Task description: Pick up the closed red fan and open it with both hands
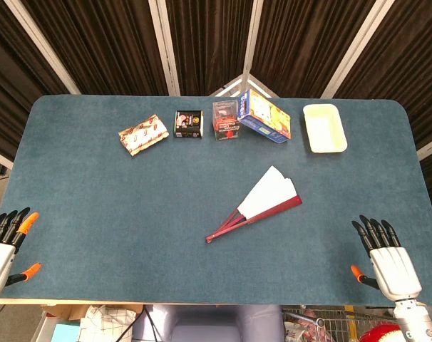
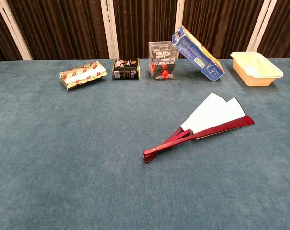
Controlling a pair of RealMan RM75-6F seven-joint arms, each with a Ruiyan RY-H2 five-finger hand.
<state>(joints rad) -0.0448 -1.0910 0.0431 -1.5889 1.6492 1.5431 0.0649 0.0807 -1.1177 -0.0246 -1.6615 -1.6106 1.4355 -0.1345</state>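
A red-ribbed fan (image 1: 262, 201) lies flat on the blue table, right of centre, partly spread with white paper showing and its pivot end toward the near left. The chest view shows the same fan (image 2: 202, 125) alone on the cloth, no hand near it. My left hand (image 1: 3, 244) hovers at the table's near left corner, fingers apart and holding nothing. At the near right corner my right hand (image 1: 384, 258) likewise hovers with fingers spread and nothing in it. Both hands are far from the fan.
Along the far edge stand a gold-and-red packet (image 1: 142, 135), a small black box (image 1: 189, 123), a clear box with red contents (image 1: 226, 120), a tilted blue carton (image 1: 265, 117) and a cream tray (image 1: 324, 127).
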